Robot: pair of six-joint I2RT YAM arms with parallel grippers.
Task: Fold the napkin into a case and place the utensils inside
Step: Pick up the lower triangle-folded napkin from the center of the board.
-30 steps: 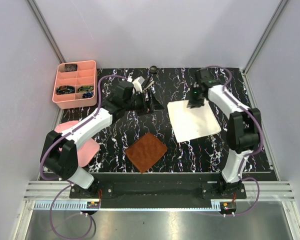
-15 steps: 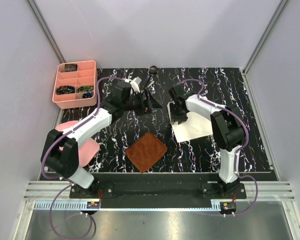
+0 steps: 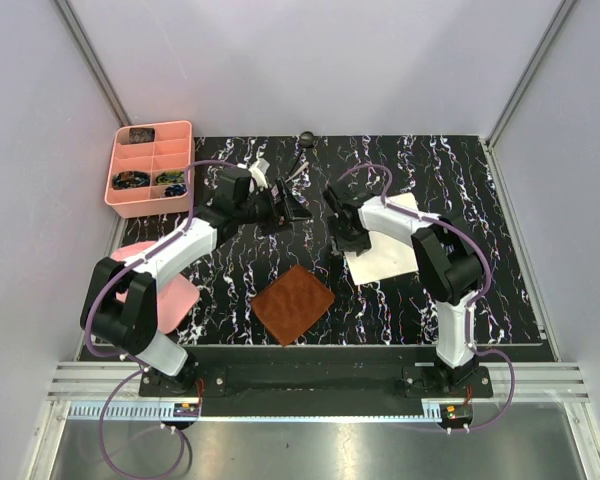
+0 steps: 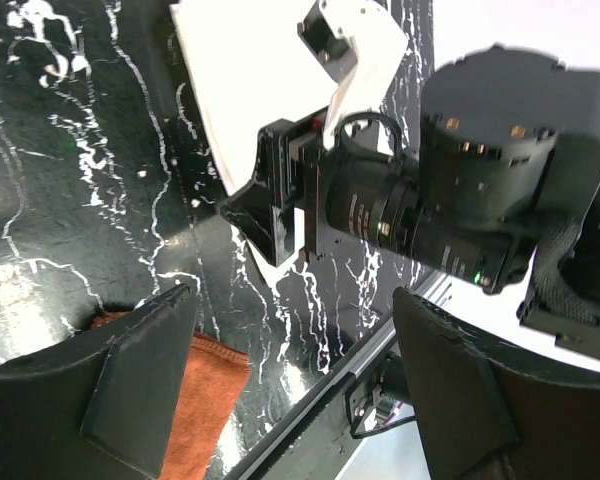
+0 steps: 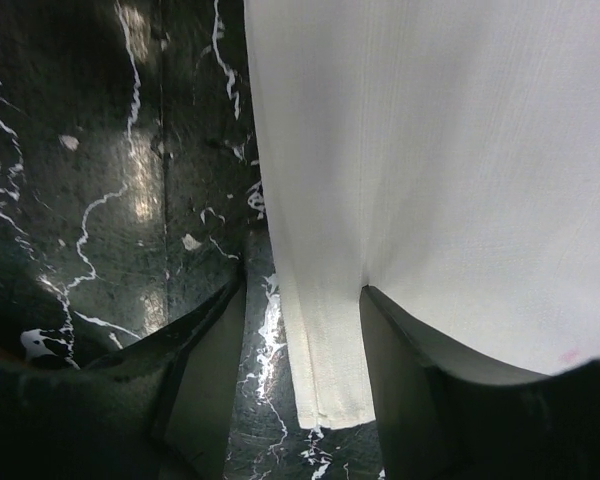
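The big soft cream-white cloth napkin (image 3: 385, 262) lies flat on the black marble table (image 3: 480, 170), right of the middle. The right arm's fingers (image 5: 195, 350) are apart, one each side of its edge, maybe just touching it. The left arm's fingers (image 4: 140, 390) are wide apart w/ nothing b/w them.

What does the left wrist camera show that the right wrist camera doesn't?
Only the left wrist view shows the right arm from outside, plus a corner of the brown mat. Only the right wrist view shows the right gripper open, its fingers straddling one edge of the napkin up close. Both show the napkin lying on the black marbled table.
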